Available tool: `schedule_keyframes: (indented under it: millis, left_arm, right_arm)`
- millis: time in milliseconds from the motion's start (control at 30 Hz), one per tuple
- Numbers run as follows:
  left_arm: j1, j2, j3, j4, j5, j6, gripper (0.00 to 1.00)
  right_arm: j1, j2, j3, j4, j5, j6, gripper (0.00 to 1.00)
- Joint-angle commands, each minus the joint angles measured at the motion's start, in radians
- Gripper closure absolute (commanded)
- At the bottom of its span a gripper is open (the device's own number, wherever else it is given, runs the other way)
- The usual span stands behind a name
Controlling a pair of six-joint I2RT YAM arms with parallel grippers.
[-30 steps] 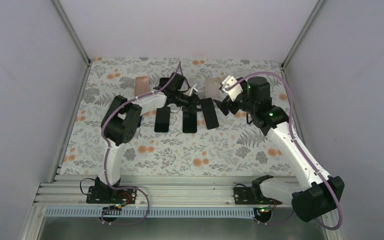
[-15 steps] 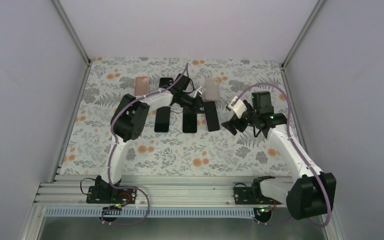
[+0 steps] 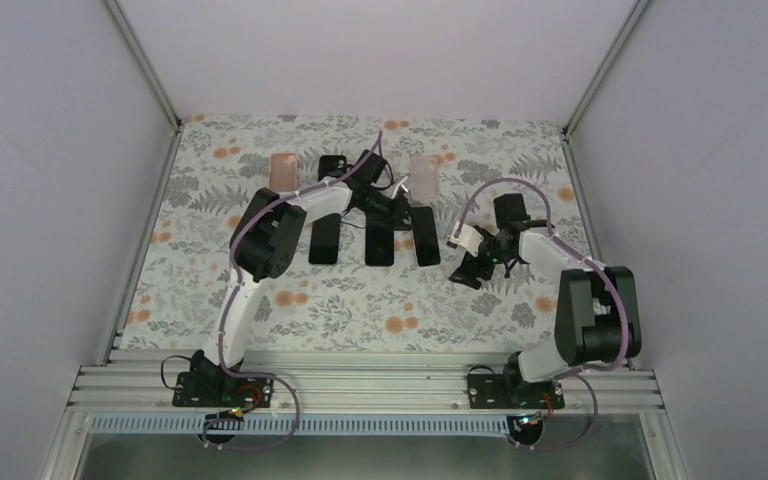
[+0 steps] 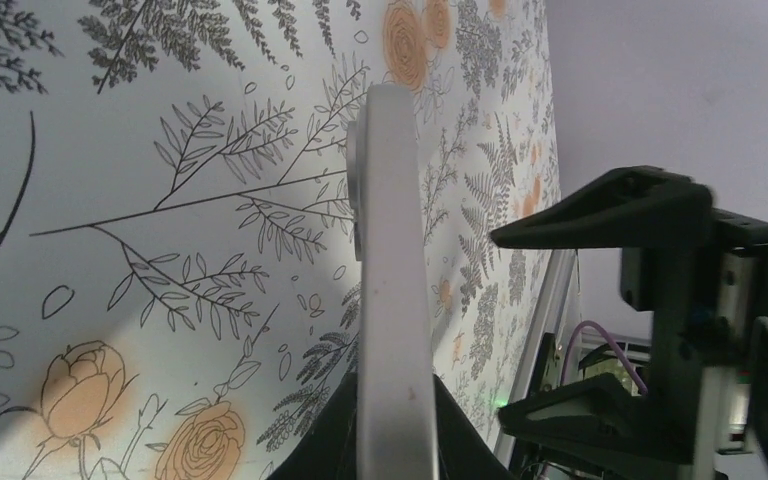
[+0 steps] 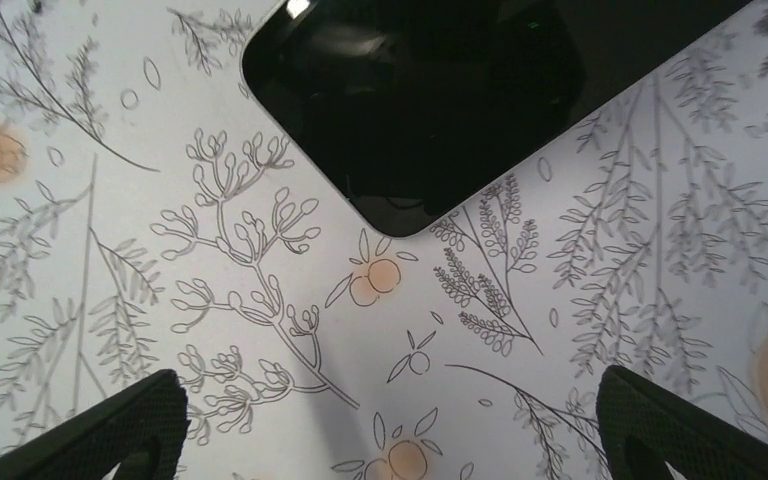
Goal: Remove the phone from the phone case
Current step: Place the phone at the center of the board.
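Left gripper [image 4: 396, 425] clamped on thin pale slab [image 4: 388, 230], right gripper [image 5: 390, 410] spread wide, black phone [image 5: 430, 90] just ahead, floral tabletop [image 5: 260, 150], grey walls [image 3: 380, 50]

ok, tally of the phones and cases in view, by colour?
black phones: 3
pink phone cases: 2
black phone case: 1
pale slab, edge-on, gripped in the left hand, phone or case unclear: 1
total: 7

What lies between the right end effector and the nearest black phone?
Only bare floral cloth, shown in the right wrist view; the open right end effector hovers apart from the black phone.
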Motion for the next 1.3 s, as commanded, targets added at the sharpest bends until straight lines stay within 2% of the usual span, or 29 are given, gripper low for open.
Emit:
schedule_keyframes:
  millis: [0,467,667,900,1067,1267]
  left_arm:
    - [-0.008,0.019,0.049,-0.008,0.011,0.006,0.89]
    - [-0.013,0.070,0.077,-0.012,0.002,-0.031,0.85]
    - [-0.013,0.090,0.096,-0.026,-0.017,-0.039,0.84]
    - [-0.012,0.096,0.104,-0.038,-0.050,-0.041,0.79]
    - [-0.013,0.096,0.108,-0.058,-0.086,-0.035,0.73]
    - [-0.013,0.084,0.102,-0.078,-0.129,-0.034,0.59]
  right_arm:
    - [-0.009,0.072,0.019,0.055,-0.012,-0.125,0.04]
    - [-0.002,0.241,0.097,0.104,-0.023,-0.192,0.05]
    - [0.037,0.252,0.088,0.120,-0.036,-0.188,0.15]
    - [0.071,0.284,0.091,0.123,-0.037,-0.189,0.20]
    - [0.075,0.300,0.097,0.127,-0.030,-0.186,0.20]
    - [0.075,0.297,0.093,0.125,-0.018,-0.186,0.20]
